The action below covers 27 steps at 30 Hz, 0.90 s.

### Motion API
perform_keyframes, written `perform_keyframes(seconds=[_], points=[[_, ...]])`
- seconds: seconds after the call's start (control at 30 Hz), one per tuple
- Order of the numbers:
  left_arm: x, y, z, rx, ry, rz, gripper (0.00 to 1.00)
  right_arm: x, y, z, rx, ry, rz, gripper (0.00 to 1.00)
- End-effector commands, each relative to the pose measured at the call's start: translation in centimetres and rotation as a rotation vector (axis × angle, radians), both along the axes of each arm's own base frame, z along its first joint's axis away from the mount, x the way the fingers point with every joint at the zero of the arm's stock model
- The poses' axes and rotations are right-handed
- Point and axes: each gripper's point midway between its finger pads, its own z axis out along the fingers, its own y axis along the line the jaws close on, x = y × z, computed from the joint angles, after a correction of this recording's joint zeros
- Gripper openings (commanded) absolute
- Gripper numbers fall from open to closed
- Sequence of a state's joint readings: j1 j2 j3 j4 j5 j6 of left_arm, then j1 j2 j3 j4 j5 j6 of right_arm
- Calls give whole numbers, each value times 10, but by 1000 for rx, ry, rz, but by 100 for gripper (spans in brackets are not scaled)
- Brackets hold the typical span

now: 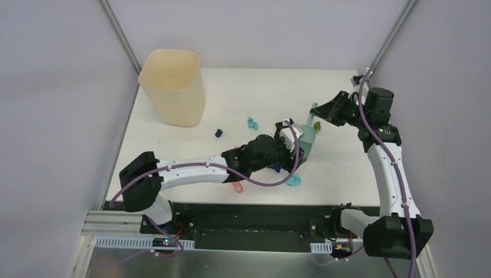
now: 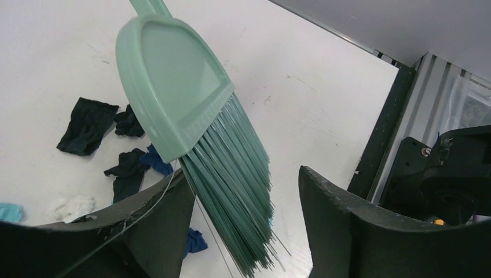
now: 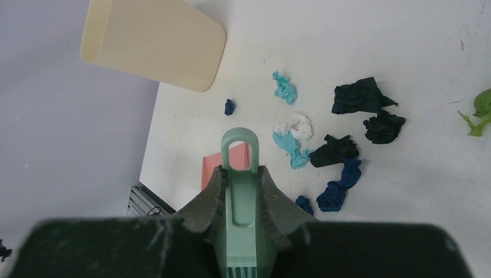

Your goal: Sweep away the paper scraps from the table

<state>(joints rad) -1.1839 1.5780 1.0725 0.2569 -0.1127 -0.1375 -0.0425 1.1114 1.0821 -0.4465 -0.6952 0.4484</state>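
Paper scraps (image 1: 252,123) lie spread on the white counter (image 1: 243,92) when you look from the top. A dark blue one (image 1: 218,132) sits near the cream bin (image 1: 173,87). A light blue one (image 1: 294,180) lies near the front. A green one (image 1: 317,124) is just beside the teal hand brush (image 1: 308,139). Your right gripper (image 1: 321,113) holds the brush by its handle. Your left gripper (image 1: 289,134) is close to the brush head. A bit of pink dustpan (image 1: 237,186) peeks out under the left arm.

From the left wrist, your left gripper (image 2: 244,174) is spread wide and holds nothing. The brush bristles (image 2: 231,191) hang down between its fingers (image 2: 347,226). It is too hard to tell if they touch. To the left, black paper scraps (image 2: 87,124), a dark blue one (image 2: 157,159) and a white one (image 2: 72,205) lie on the counter (image 2: 301,98).

From the right wrist, your right gripper (image 3: 239,179) is squeezed tight on the hand brush handle (image 3: 243,200). The pink dustpan (image 3: 213,169) lies on the counter (image 3: 376,40) behind it. Black (image 3: 359,95), dark blue (image 3: 341,182), light blue (image 3: 285,88) and white (image 3: 298,124) scraps lie to the right, with the green one (image 3: 480,113) at the edge. The bin (image 3: 153,40) stands at the far left.
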Motion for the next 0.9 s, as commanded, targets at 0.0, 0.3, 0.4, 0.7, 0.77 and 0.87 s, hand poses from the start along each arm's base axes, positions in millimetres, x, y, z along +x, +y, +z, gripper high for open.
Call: perform_keyframes(seconds=[0.0, 0.3, 0.4, 0.7, 0.77, 0.87], points=[[4, -6, 34, -69, -61, -7, 62, -4, 3, 10, 33, -26, 15, 0], [20, 3, 20, 40, -129, 51, 9, -14, 14, 10, 65, -40, 97, 0], [19, 14, 22, 89, -171, 34, 0, -28, 27, 7, 86, -88, 223, 26], [-51, 107, 5, 442, -83, -251, 0, -69, 23, -15, -197, -265, 541, 64], [-70, 133, -6, 516, -17, -294, 0, -84, 24, -19, -224, -282, 629, 63], [-94, 157, -8, 530, 48, -359, 0, -114, 28, -21, -226, -357, 777, 64]])
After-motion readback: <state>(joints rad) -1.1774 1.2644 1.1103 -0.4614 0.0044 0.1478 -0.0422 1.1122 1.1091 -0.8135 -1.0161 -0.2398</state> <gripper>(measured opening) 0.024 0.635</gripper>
